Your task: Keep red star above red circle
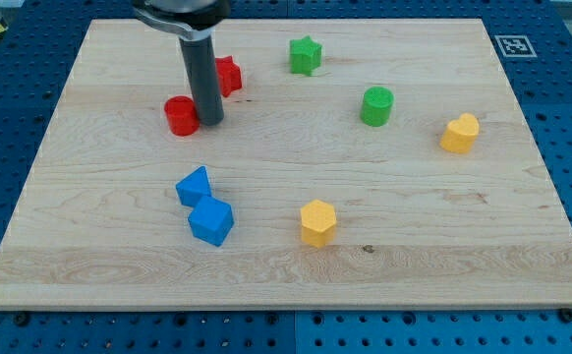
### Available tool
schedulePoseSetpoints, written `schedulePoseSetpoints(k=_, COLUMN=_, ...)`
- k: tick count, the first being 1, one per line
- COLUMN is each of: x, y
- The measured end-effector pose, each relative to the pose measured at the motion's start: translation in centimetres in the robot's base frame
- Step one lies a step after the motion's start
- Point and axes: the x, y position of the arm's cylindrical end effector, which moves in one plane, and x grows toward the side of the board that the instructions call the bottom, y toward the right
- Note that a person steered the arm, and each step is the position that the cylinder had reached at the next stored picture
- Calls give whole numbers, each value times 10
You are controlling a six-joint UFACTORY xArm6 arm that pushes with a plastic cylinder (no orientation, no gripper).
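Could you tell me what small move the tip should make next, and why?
Probably a short push toward the view's left. My tip sits between the red circle and the red star, which lies up-right of the circle, not straight above it.

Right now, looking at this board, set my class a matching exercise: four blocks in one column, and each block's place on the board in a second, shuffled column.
Column one:
1. red circle
2. green star
3. yellow hexagon
4. blue cube

Column two:
a. lowest yellow block, near the view's bottom
b. touching another blue block
c. nearest the view's top
d. just left of my tip

Pairs: 1-d, 2-c, 3-a, 4-b
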Motion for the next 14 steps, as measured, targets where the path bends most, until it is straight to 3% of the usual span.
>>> schedulePoseSetpoints(k=2, x=-5, y=-49)
schedulePoseSetpoints(k=7, x=0, y=-76)
schedulePoseSetpoints(k=10, x=-45, y=-76)
schedulePoseSetpoints(k=12, x=-101, y=-39)
schedulePoseSetpoints(k=14, x=-101, y=29)
